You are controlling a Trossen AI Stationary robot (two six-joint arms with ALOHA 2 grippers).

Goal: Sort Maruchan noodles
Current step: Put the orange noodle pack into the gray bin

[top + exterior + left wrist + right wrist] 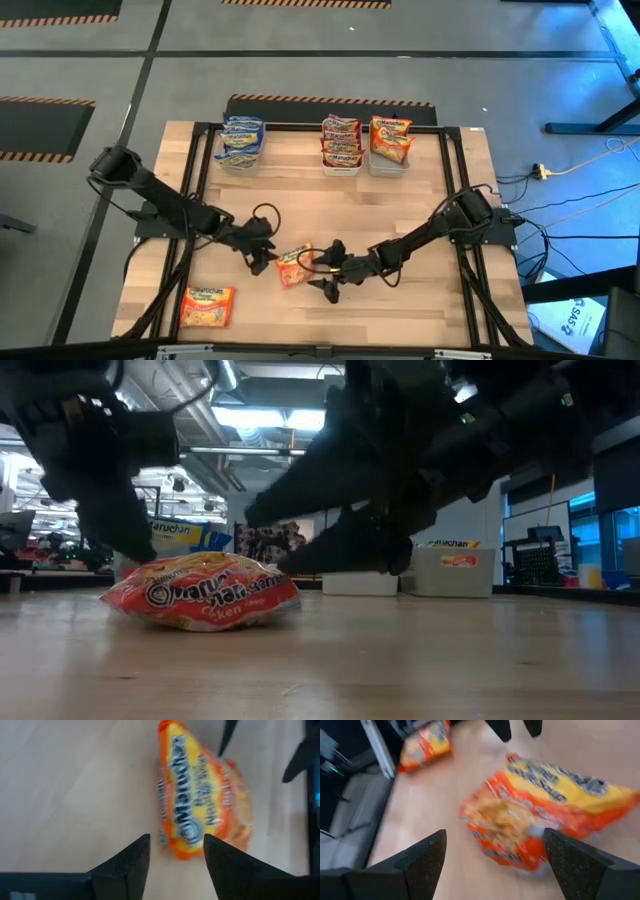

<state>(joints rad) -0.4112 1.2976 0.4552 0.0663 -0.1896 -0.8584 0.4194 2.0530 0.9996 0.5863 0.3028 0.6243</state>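
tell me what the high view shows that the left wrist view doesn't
Only the high view shows the second orange crinkly ramen packet near the table's front left corner, and the clear bins holding blue-white packets, red packets and orange packets. Both views show the left gripper open. Both show the orange crinkly plastic noodle packet between the grippers.

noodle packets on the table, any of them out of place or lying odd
Two orange packets are loose on the table rather than in the far bins. One lies skewed at mid-table between the open left gripper and the open right gripper, neither gripping it. Another orange packet sits alone by the near-left corner.
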